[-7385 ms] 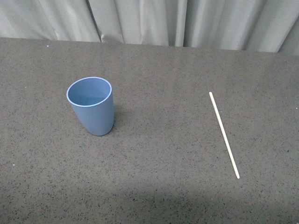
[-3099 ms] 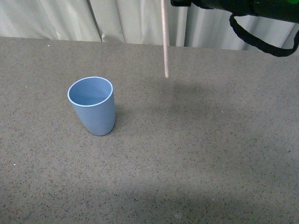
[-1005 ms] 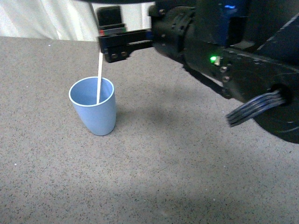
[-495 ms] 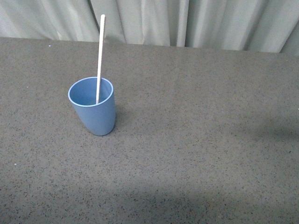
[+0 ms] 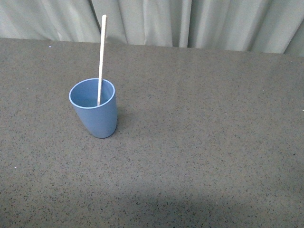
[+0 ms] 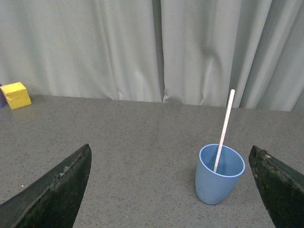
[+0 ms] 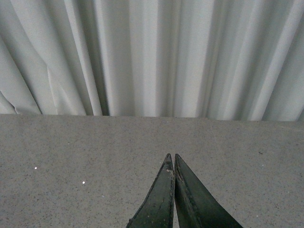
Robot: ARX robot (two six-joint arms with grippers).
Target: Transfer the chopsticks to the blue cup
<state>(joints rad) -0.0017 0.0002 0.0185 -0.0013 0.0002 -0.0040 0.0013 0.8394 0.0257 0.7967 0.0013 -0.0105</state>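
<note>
The blue cup (image 5: 94,110) stands upright on the grey table, left of centre in the front view. The pale chopstick (image 5: 101,52) stands in it, leaning on the rim, its top half sticking out above. Both show in the left wrist view, cup (image 6: 218,176) and chopstick (image 6: 225,123). My left gripper (image 6: 171,190) is open and empty, its two dark fingers wide apart, with the cup some way ahead nearer one finger. My right gripper (image 7: 172,159) is shut and empty, pointing at bare table and curtain. Neither arm shows in the front view.
A grey curtain (image 5: 190,21) hangs along the table's far edge. A yellow block (image 6: 15,95) sits on the table near the curtain in the left wrist view, far from the cup, with a dark purple thing beside it at the picture's edge.
The chopstick went from lying on the table to hanging from the right gripper, then into the cup. The right arm has since left the front view. Only the right gripper moved in the last half second.
</note>
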